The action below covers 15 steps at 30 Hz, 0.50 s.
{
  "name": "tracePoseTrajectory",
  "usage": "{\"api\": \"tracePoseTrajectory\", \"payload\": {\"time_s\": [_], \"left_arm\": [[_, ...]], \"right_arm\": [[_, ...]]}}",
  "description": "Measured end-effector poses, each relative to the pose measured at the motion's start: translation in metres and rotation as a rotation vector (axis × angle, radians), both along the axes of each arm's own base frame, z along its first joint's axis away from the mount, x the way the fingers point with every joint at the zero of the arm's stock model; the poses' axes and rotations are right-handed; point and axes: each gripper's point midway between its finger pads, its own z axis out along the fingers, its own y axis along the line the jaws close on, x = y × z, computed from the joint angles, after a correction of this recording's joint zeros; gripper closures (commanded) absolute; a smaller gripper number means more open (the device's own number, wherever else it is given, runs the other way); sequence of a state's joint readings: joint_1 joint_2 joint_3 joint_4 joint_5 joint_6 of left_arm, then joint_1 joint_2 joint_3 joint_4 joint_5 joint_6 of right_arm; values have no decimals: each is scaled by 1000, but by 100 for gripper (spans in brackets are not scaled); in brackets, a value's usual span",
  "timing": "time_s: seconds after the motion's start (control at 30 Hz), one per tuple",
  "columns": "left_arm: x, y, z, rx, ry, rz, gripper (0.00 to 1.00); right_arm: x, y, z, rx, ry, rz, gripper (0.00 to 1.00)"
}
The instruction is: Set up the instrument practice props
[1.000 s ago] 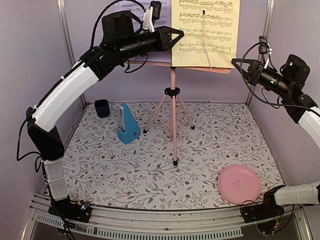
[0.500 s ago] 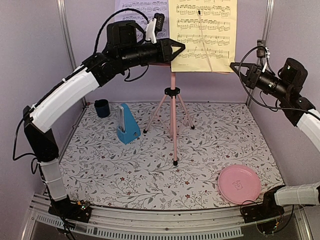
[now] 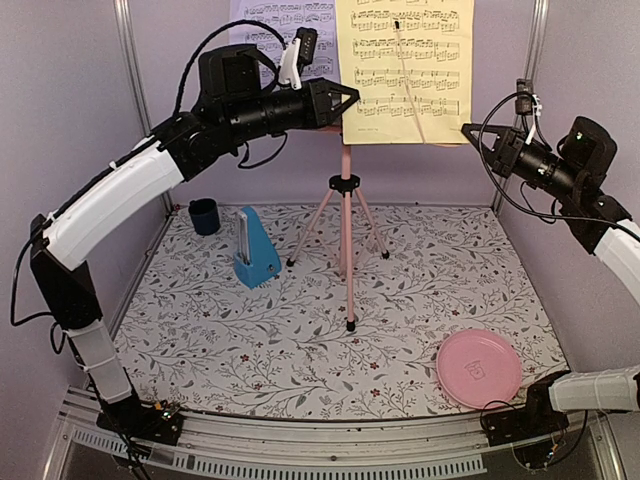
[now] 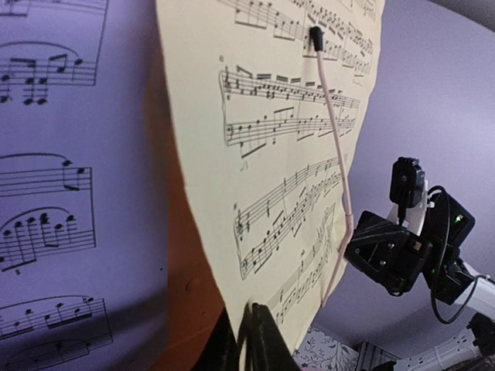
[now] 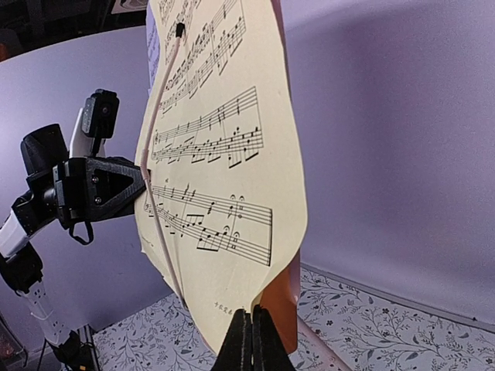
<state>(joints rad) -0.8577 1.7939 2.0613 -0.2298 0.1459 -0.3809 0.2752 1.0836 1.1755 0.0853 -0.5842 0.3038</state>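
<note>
The pink music stand (image 3: pixel 345 215) stands mid-table, its desk almost hidden behind two sheets. The lavender music sheet (image 3: pixel 268 18) rests on the left half. The yellow music sheet (image 3: pixel 405 70) hangs on the right half under the stand's thin pink retaining wire (image 3: pixel 412 90). My left gripper (image 3: pixel 352 100) is shut on the yellow sheet's lower left edge (image 4: pixel 271 116). At its lower right corner (image 5: pixel 224 193), my right gripper (image 3: pixel 466 129) pinches the paper, which bulges between the two grips. The blue metronome (image 3: pixel 255 250) stands upright on the mat, left of the tripod.
A small dark blue cup (image 3: pixel 204 215) sits at the back left by the wall. A round pink plate (image 3: pixel 479 368) lies at the front right. The tripod's legs (image 3: pixel 350 322) spread over the floral mat. Metal frame posts (image 3: pixel 128 60) flank the lilac back wall.
The yellow sheet and my left gripper have shifted slightly to the left and the left arm has lowered a little. The right gripper has barely moved.
</note>
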Motion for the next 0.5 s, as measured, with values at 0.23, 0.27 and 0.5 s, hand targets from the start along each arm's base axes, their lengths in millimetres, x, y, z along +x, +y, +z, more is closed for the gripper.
{"api": "tracePoseTrajectory", "payload": {"time_s": [0.23, 0.27, 0.5], "left_arm": [[1, 1, 5, -13, -4, 6, 100], [1, 1, 6, -16, -6, 8, 100], [10, -2, 19, -39, -27, 22, 100]], "right_arm": [[0, 1, -2, 2, -4, 2, 100], [0, 2, -2, 2, -4, 3, 100], [0, 4, -6, 14, 2, 9, 100]]}}
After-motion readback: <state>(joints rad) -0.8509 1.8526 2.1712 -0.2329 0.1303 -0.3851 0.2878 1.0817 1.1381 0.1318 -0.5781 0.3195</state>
